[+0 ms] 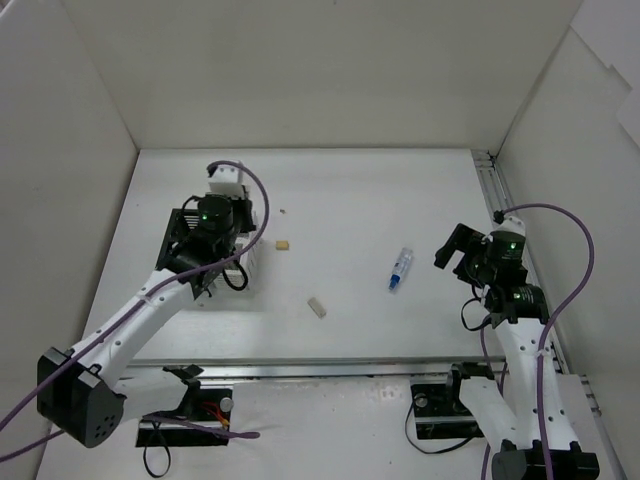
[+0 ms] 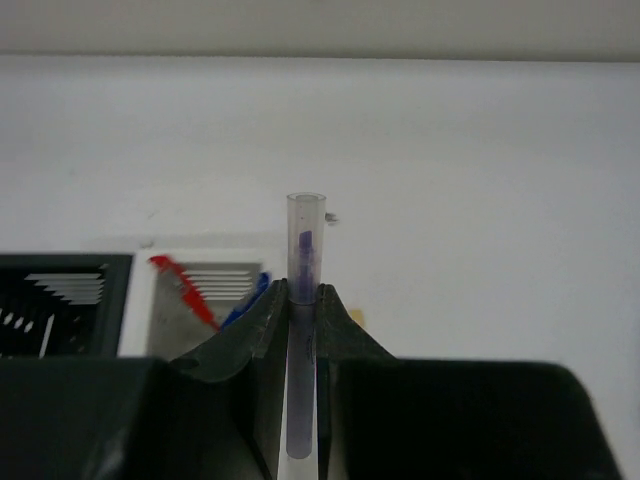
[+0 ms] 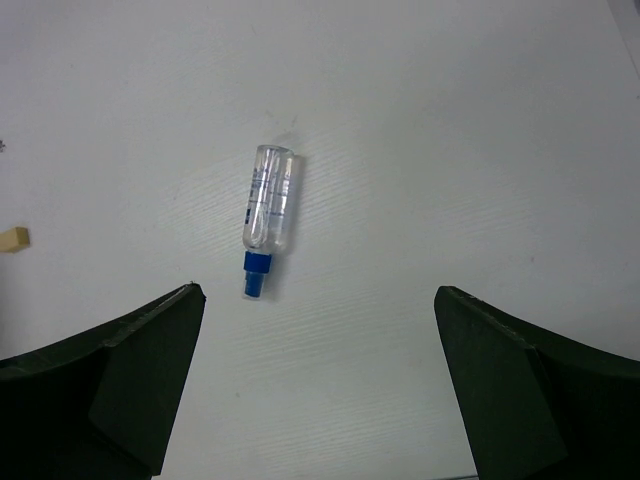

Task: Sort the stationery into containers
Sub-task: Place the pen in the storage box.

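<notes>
My left gripper (image 2: 303,295) is shut on a thin translucent grey pen (image 2: 305,235) that stands upright between the fingers. In the top view it hangs (image 1: 212,232) over the black container (image 1: 174,238) and the white slatted container (image 1: 253,252). The white container (image 2: 215,275) holds a red pen (image 2: 186,292) and a blue pen (image 2: 248,300); the black container (image 2: 60,310) sits left of it. My right gripper (image 3: 318,291) is open and empty above the table, just short of the clear tube with a blue cap (image 3: 268,208), which lies flat (image 1: 400,269).
Beige erasers lie on the table: one (image 1: 285,244) right of the white container, one (image 1: 317,307) nearer the front, and a small bit (image 1: 283,212) further back. One eraser (image 3: 12,238) shows at the right wrist view's left edge. White walls enclose the table; a rail (image 1: 492,190) runs along the right.
</notes>
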### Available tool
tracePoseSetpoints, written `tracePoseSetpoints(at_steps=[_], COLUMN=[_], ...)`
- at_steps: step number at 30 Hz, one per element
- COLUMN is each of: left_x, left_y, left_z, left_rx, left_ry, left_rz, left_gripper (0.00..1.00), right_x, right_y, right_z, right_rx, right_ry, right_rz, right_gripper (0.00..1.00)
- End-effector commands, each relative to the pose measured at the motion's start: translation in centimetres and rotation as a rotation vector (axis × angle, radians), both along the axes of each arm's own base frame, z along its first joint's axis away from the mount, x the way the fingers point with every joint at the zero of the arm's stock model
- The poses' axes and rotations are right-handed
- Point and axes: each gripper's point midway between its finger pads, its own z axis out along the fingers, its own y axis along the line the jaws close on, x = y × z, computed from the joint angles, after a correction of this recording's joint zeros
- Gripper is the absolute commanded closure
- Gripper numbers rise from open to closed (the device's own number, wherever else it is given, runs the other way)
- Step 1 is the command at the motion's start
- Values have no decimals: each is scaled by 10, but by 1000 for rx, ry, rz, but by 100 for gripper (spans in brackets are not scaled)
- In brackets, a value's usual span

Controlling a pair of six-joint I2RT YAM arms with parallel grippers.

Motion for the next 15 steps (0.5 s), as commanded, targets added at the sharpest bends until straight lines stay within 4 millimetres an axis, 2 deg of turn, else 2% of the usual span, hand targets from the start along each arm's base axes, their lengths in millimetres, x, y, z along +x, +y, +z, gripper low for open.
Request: tracePoseSetpoints(at_steps=[1,3,6,10,11,15], left_x=[0,-8,-18,-24,-26,-23], left_y=[40,67,86,94,95,102], left_z=[6,-1,-12,-27,-38,-53], left_rx=[-119,-137,-166,-192,-190,-200], left_ry=[-77,-90,-98,-105,-92,-104], left_rz=[191,289,356,392,399,442], left_gripper=[100,100,100,100,100,100], right_x=[10,10,11,12,13,13], right_y=[-3,-4,-4,-4,-4,-1], right_z=[10,8,5,3,3,3], right_rx=[-4,-4,-6,-1,-1,6], right_ry=[-54,-48,-37,-28,-28,-28], right_rz=[-16,-18,-20,-17,-17,-5], right_gripper=[2,2,2,2,2,2])
